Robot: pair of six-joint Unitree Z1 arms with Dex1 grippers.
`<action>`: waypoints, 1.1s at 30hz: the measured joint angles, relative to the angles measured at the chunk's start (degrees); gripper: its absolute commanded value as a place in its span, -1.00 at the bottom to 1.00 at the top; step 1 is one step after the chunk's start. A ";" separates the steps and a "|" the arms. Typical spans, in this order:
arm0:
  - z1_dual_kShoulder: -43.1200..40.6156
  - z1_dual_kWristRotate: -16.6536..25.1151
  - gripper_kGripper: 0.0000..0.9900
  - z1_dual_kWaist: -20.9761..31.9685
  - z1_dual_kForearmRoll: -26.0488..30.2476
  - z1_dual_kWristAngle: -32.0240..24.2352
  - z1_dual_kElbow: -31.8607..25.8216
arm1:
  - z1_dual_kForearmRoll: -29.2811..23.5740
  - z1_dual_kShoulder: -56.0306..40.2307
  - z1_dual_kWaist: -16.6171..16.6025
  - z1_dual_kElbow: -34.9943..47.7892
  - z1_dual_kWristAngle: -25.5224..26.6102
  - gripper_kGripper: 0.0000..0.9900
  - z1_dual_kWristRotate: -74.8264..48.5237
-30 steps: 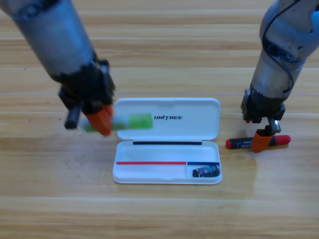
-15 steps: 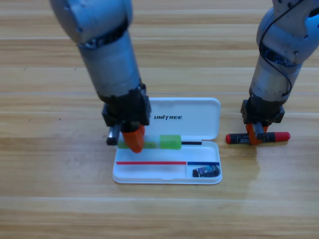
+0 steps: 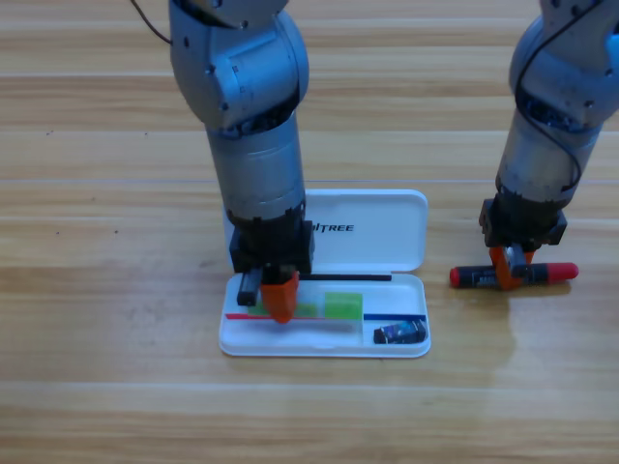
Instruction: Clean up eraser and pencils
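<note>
While left hand (image 3: 280, 302) holds pale green-and-white pencil (image 3: 334, 305) over open white plastic case (image 3: 324, 340), early release risks rim bounce. Right hand (image 3: 506, 274) clamps black red-ended pencil (image 3: 514, 275) on wooden table (image 3: 97, 338); off-centre grip risks tilt.

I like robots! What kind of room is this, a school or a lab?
Probably a robot lab's test table. Two grey arms work over a bare wooden table, putting a green pencil into a white case, with no schoolbooks around.
</note>
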 measured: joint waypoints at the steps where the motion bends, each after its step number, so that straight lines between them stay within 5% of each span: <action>1: 0.00 0.00 -1.00 0.00 0.33 -0.01 0.00 | 0.17 -0.23 0.00 0.00 0.00 -1.00 0.11; 13: -0.01 -0.28 -1.00 0.30 0.93 -0.16 0.44 | 0.61 -0.38 0.01 0.00 0.00 -1.00 1.45; 14: -0.01 -0.58 -0.53 0.30 0.93 -0.17 0.47 | 0.69 -0.38 0.01 0.00 0.00 -1.00 1.55; 15: -0.01 -1.03 0.29 0.30 0.93 -0.27 0.47 | 0.78 -0.38 0.01 0.00 0.00 -1.00 1.66; 16: -0.01 -1.60 0.88 0.32 0.96 -0.46 0.48 | 0.89 -0.38 0.01 0.00 0.00 -1.00 1.72; 17: -0.01 -2.18 1.00 0.34 1.01 -0.63 0.49 | 0.96 -0.38 0.03 0.00 0.00 -1.00 1.74; 25: -0.02 -2.80 1.00 0.34 1.90 -0.75 0.50 | 1.69 -1.02 0.10 -0.01 0.00 -1.00 2.15; 33: -0.90 -3.02 1.00 0.41 3.72 -0.75 0.48 | 8.79 -8.25 2.51 -0.86 1.39 -1.00 5.10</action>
